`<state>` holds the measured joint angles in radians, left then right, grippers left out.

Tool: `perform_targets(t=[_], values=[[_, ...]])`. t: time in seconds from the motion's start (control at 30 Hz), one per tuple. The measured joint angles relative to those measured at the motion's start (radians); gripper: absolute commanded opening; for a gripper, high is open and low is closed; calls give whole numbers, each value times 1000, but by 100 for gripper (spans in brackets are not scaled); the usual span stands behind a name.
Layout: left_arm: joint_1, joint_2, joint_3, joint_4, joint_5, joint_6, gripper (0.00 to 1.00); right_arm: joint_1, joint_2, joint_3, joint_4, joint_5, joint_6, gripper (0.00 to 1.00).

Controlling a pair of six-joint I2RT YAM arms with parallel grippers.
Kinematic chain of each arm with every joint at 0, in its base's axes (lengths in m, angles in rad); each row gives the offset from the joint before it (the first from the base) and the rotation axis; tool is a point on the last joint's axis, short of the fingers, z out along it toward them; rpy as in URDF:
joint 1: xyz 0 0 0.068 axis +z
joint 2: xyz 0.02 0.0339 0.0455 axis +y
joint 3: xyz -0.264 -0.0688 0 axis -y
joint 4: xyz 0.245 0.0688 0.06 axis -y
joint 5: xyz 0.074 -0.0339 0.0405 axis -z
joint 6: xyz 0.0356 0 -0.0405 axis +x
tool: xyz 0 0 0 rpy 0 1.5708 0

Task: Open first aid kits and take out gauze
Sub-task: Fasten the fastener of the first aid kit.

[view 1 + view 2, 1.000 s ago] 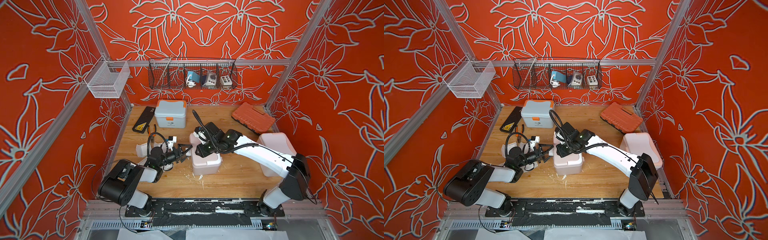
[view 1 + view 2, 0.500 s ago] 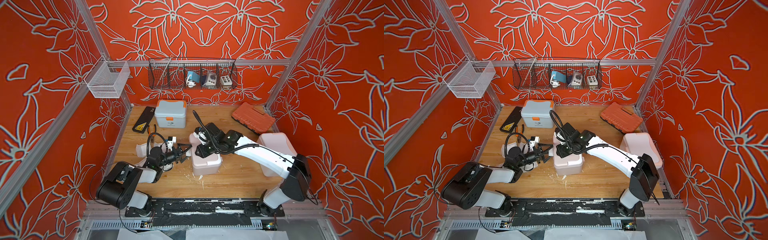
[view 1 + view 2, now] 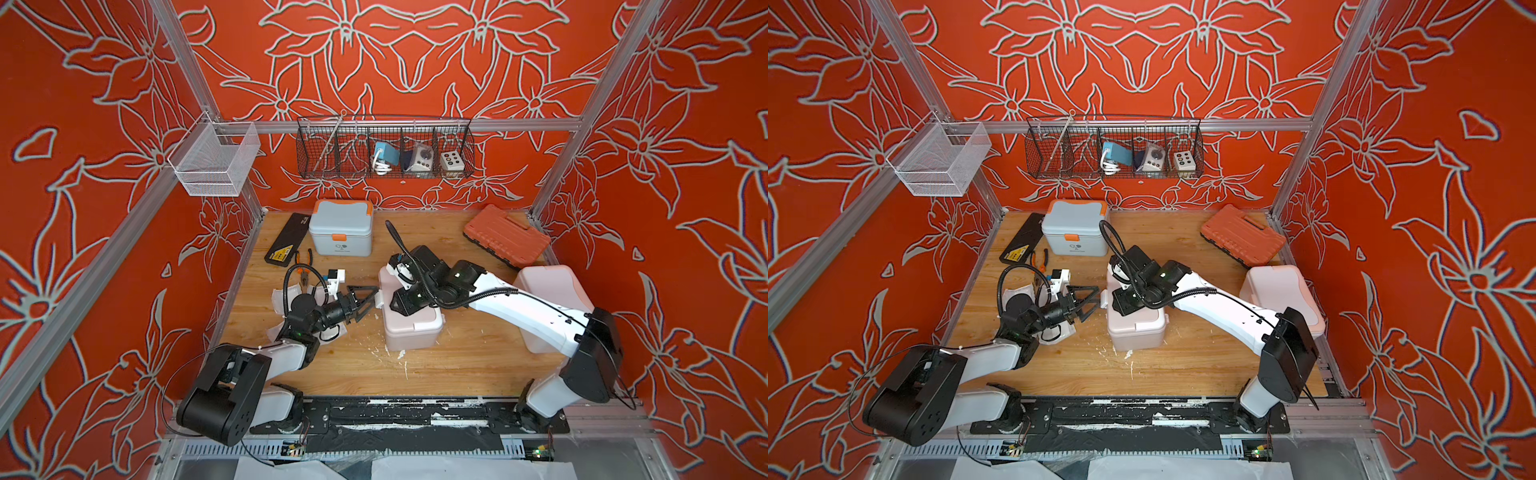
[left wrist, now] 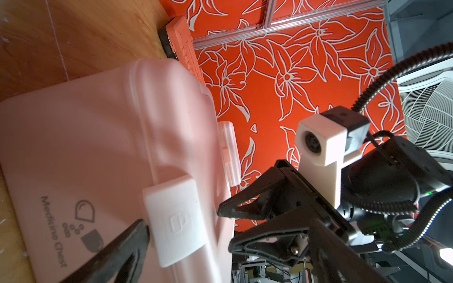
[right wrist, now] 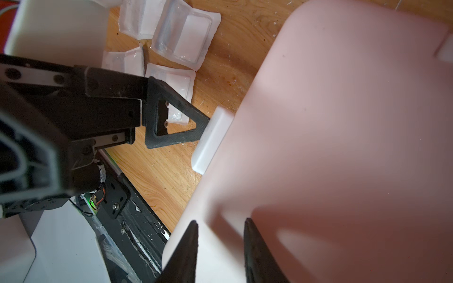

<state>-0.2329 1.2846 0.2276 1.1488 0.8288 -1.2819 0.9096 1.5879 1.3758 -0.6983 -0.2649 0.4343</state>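
Note:
The pale pink first aid kit (image 3: pixel 409 328) stands shut mid-table, "Medicine Chest" on its front (image 4: pixel 73 152). My left gripper (image 3: pixel 371 301) is open at its white latch (image 4: pixel 176 220); one fingertip (image 5: pixel 203 122) touches the latch. From above, my right gripper (image 5: pixel 220 225) sits on the lid, jaws partly closed astride a strip of it. The blue-grey kit (image 3: pixel 340 232) stands shut at the back. At the right wall is the white and peach kit (image 3: pixel 552 291). Several gauze packets (image 5: pixel 181 36) (image 3: pixel 277 296) lie on the wood under my left arm.
An orange-red tool case (image 3: pixel 505 235) lies at the back right. A black case (image 3: pixel 286 245) and pliers (image 3: pixel 305 270) lie at the back left. A wire basket (image 3: pixel 384 149) and a white mesh basket (image 3: pixel 214 160) hang on the walls.

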Motion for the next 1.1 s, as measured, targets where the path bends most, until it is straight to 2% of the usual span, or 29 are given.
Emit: perform_targets(t=[0.1, 0.13, 0.3, 0.43, 0.6, 0.77, 0.93, 1.1], values=[[5, -42, 11, -148, -23, 62, 97, 0, 0, 0, 0, 0, 0, 33], [6, -64, 23, -218, -36, 93, 92, 0, 0, 0, 0, 0, 0, 33], [4, -194, 123, -536, -109, 262, 56, 0, 0, 0, -2, 2, 2, 27], [-35, -304, 262, -808, -229, 411, 54, 0, 0, 3, -14, 10, 1, 28], [-102, -338, 400, -1012, -356, 550, 48, -2, -10, 3, -37, 35, 0, 29], [-177, -266, 472, -1143, -450, 632, 45, -11, -19, 3, -60, 49, -1, 30], [-259, -160, 537, -1240, -528, 690, 47, -35, -36, -14, -66, 55, -2, 30], [-305, -135, 566, -1290, -586, 722, 47, -53, -53, -30, -68, 55, -2, 30]])
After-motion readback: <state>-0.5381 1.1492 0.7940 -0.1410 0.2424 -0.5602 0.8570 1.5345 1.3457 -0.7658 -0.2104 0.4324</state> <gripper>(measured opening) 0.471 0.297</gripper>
